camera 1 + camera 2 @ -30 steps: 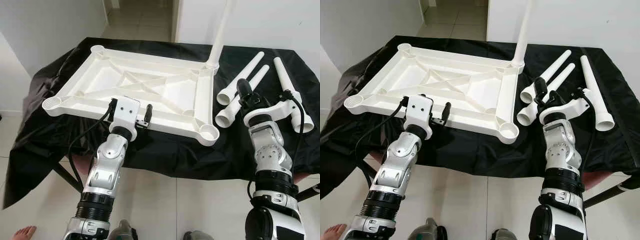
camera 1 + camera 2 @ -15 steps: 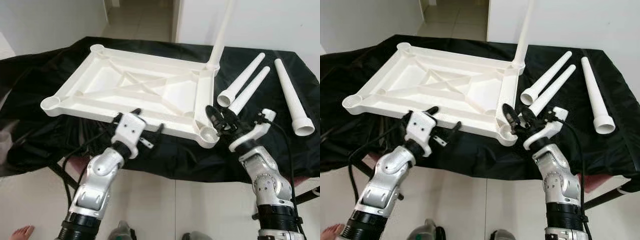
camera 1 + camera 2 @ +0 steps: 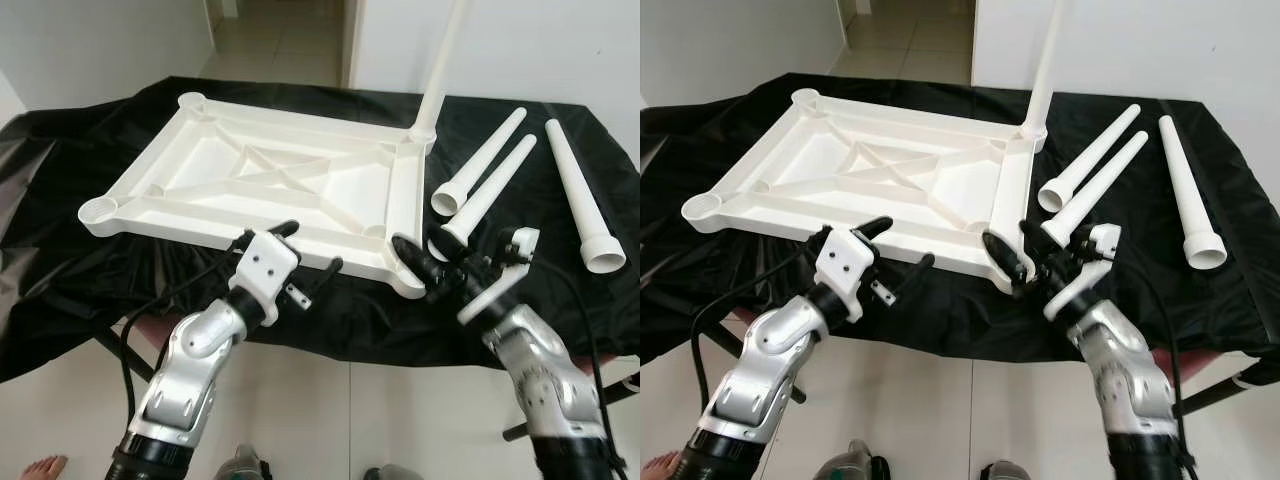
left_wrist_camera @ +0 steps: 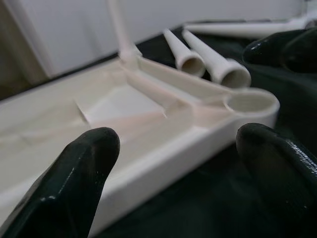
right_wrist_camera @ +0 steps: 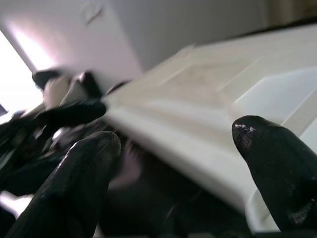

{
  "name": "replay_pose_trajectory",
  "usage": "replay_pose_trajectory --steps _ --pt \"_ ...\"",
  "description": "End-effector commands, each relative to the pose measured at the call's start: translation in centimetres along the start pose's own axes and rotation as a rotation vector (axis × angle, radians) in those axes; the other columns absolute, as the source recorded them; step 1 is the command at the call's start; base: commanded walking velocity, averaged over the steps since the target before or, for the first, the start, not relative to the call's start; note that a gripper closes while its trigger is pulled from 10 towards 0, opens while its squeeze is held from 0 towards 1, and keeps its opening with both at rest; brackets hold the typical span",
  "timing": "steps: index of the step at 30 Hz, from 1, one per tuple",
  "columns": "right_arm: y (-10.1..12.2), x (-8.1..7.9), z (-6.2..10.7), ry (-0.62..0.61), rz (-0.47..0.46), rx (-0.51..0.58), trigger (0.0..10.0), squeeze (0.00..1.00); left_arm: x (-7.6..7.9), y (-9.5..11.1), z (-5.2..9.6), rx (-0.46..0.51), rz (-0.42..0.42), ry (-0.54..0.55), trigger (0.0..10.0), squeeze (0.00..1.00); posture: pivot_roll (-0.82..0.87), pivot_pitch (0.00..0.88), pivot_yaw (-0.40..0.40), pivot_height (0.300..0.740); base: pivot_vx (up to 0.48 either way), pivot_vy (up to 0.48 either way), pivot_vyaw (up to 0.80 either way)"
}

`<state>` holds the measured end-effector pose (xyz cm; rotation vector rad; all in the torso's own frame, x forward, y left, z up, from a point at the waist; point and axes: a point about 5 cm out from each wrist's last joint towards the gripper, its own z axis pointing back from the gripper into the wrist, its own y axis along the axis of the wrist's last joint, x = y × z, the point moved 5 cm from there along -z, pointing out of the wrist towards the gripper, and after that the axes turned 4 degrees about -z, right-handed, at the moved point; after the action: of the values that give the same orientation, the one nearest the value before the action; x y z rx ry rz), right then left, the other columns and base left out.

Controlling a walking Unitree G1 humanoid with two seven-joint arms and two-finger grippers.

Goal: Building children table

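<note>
The white children's tabletop lies upside down on a black-draped table. One white leg stands upright in its far right corner socket. Three loose legs lie to the right. My left gripper is open just off the tabletop's near long edge, which shows between its fingers. My right gripper is open at the near right corner, partly hiding that socket. The right wrist view shows the white edge between spread fingertips.
The black cloth hangs over the table's front edge above a tiled floor. A white wall stands behind the table, with a doorway at the back. A person's bare foot is at the lower left.
My right gripper has swung left from beside the loose legs to the tabletop's near right corner. My left gripper has shifted slightly right and turned. The head camera view has stayed about the same.
</note>
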<state>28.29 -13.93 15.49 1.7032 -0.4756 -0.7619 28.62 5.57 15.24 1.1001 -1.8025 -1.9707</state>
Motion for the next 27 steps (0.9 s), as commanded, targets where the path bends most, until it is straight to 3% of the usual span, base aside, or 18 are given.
replay_pose_trajectory --steps 1,3,4,27 --pt "-1.2 -1.7 0.4 0.115 0.021 -0.085 10.0 0.00 1.3 -0.5 0.4 -0.027 0.016 -0.091 10.0 0.00 0.00 0.000 0.000 0.740 0.000 0.000 0.00" --pt "-2.0 -2.4 0.9 0.168 0.031 -0.141 10.0 0.00 1.9 -0.9 0.7 -0.042 0.019 -0.138 10.0 0.00 0.00 0.000 0.000 0.740 0.000 0.000 0.00" --pt "-2.6 -2.7 1.3 0.200 0.036 -0.177 10.0 0.00 2.4 -1.1 1.0 -0.051 0.020 -0.169 10.0 0.00 0.00 0.079 0.057 0.740 0.000 0.000 0.00" --pt "-2.6 -2.7 1.3 0.200 0.036 -0.177 10.0 0.00 2.4 -1.1 1.0 -0.051 0.020 -0.169 10.0 0.00 0.00 0.079 0.057 0.740 0.000 0.000 0.00"
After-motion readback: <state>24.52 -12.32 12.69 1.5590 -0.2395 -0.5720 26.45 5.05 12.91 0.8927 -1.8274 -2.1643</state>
